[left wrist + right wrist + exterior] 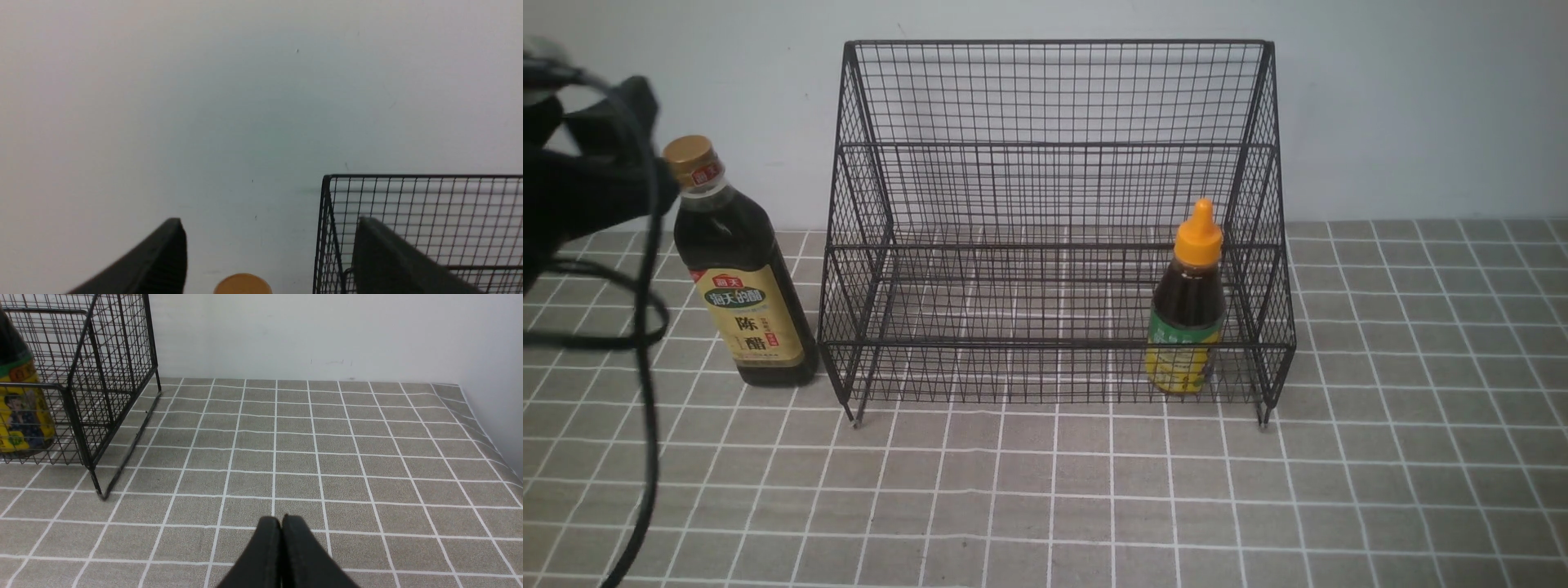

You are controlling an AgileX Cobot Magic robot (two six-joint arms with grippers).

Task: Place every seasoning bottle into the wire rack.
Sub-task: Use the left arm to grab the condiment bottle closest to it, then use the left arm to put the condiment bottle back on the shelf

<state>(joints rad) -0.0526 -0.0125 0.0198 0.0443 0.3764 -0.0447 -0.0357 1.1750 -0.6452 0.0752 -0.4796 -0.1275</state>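
Note:
The tall seasoning bottle (pixel 739 269), with gold cap and beige-green label, stands upright on the table just left of the wire rack (pixel 1054 145). The short seasoning bottle (pixel 1188 314), with orange nozzle cap, stands inside the rack's lower tier at the right; it also shows in the right wrist view (pixel 20 408). My left gripper (pixel 645 151) is open beside and above the tall bottle's neck, blurred. In the left wrist view the gripper (pixel 269 228) is empty, with the gold cap (pixel 243 286) low between its fingers. My right gripper (pixel 281 520) is shut and empty, right of the rack (pixel 118 355).
A black cable (pixel 645 367) hangs from the left arm down over the table's left side. The grey tiled tablecloth (pixel 1094 490) covers the table. A white wall stands behind the rack. The table's right edge (pixel 482 428) meets the wall.

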